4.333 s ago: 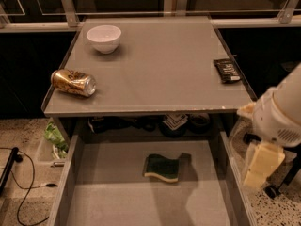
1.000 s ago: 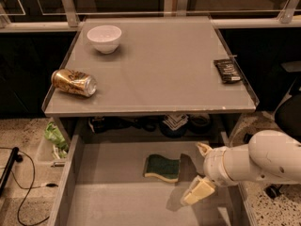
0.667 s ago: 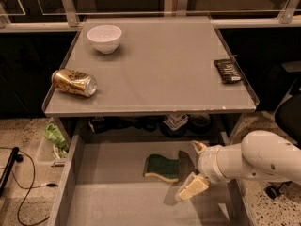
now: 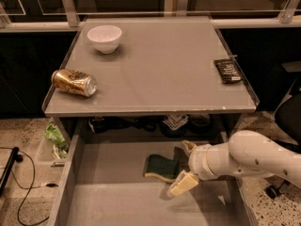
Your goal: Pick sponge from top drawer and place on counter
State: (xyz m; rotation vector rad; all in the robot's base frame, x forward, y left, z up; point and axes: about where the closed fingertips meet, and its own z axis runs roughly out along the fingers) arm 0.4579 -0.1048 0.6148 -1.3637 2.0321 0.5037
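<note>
the counter (image 4: 160, 79) is occupying the upper half of the view, with a dark glazed rail running behind it. a white bowl (image 4: 104, 37) is standing upright near the far left corner. a gold can (image 4: 74, 82) is lying on its side at the left edge. a black packet (image 4: 227, 70) is lying flat near the right rim. a speckled floor (image 4: 23, 126) is showing at the lower left, with a black cable (image 4: 21, 199) trailing across it.

the top drawer (image 4: 117, 201) is standing pulled out below the front edge of the counter. the sponge (image 4: 161, 167) is lying on the drawer bottom, right of centre, green side up.

the white arm (image 4: 256, 160) is reaching in from the right, low over the drawer. the gripper (image 4: 181, 168) is pointing left at the right end of the sponge. its fingers (image 4: 184, 182) are standing apart, one beyond the sponge's far right corner and one at its near right corner. whether they are touching the sponge cannot be told.
</note>
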